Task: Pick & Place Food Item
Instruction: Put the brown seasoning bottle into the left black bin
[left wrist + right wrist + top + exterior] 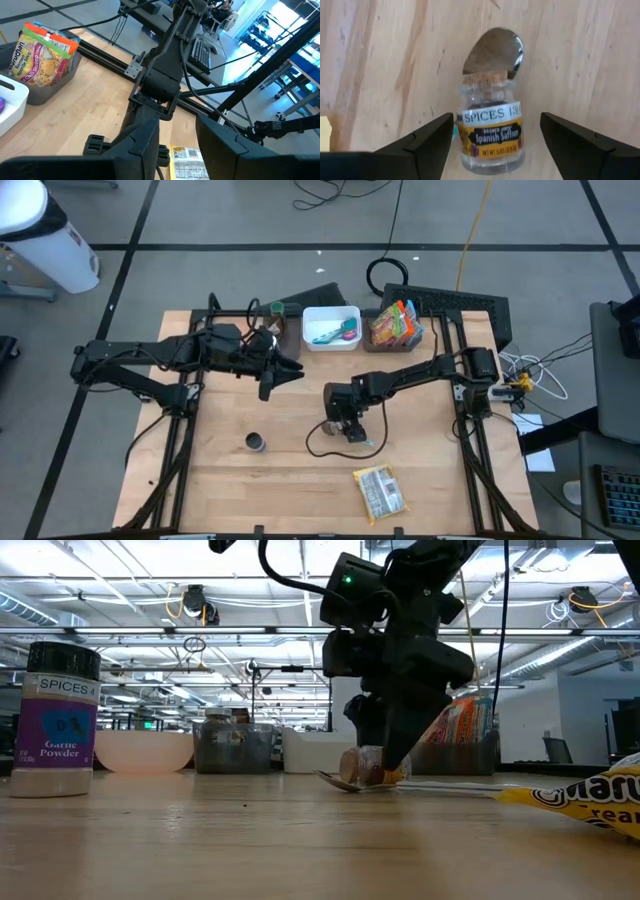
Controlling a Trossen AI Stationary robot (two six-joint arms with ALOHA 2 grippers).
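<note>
A small glass jar of Spanish saffron (491,135) with a cork stopper lies on its side on the table. Its cork end (487,79) is at the bowl of a metal spoon (495,52). My right gripper (497,117) is open and slants down over the jar, with one finger on each side and a gap to both. The low view shows the jar (362,766) and the spoon (338,781) under that gripper (388,752). My left gripper (285,372) is partly open and waits above the middle of the table's far half, holding nothing.
A garlic powder jar (256,442) stands near the left front. A ramen packet (380,492) lies near the front edge. At the far edge are a white bin (331,327) and a grey bin of ramen packets (395,328). A thin cable (318,448) loops beside the right gripper.
</note>
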